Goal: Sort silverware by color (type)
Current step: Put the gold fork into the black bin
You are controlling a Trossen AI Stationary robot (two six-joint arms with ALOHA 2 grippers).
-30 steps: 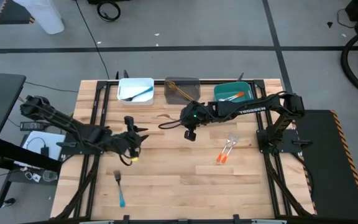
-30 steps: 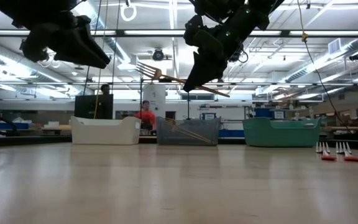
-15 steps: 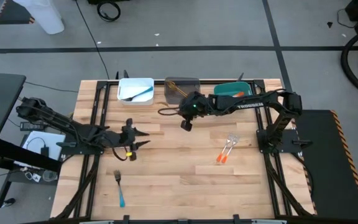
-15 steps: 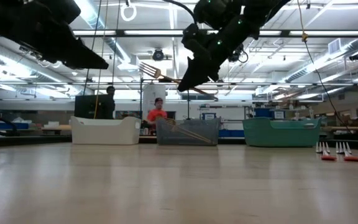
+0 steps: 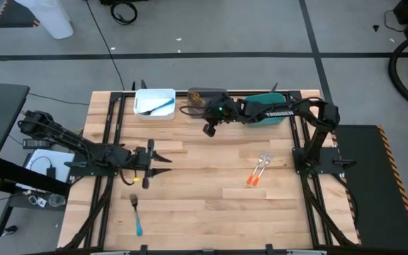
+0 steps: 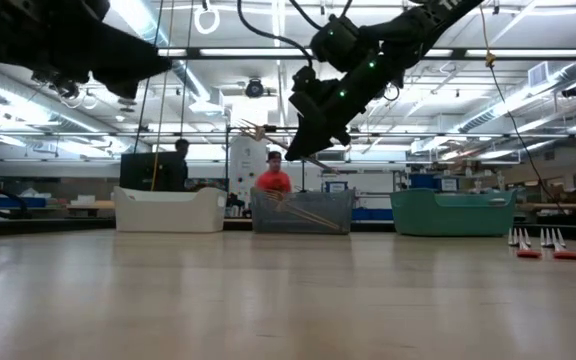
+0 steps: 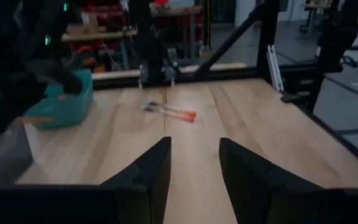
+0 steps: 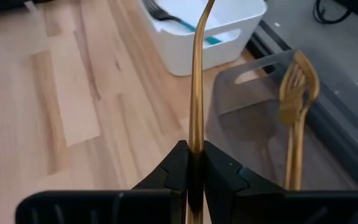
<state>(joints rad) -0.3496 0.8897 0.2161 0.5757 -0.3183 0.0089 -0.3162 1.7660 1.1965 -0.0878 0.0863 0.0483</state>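
Observation:
My right gripper hangs above the table just in front of the grey bin, shut on a gold fork. The fork's tines point toward the table's left. A second gold fork lies in the grey bin. My left gripper stands open and level over the left part of the table, with nothing between its fingers. Two orange-handled forks lie on the table at the right. A blue-handled fork lies near the front left. My right gripper pinches the gold fork's handle between its two fingers, seen edge-on in the wrist view. The fingers slant down toward the table's left, and the fork runs forward out of them, its head curving up. It is lifted clear of the table.
A white bin at the far left holds a blue-handled utensil. A teal bin stands at the far right, partly under my right arm. A person in red shows in the room behind.
My right gripper has carried the gold fork from the table's middle toward the far edge, up to the grey bin, staying shut. My left gripper has tipped and rolled until it points level.

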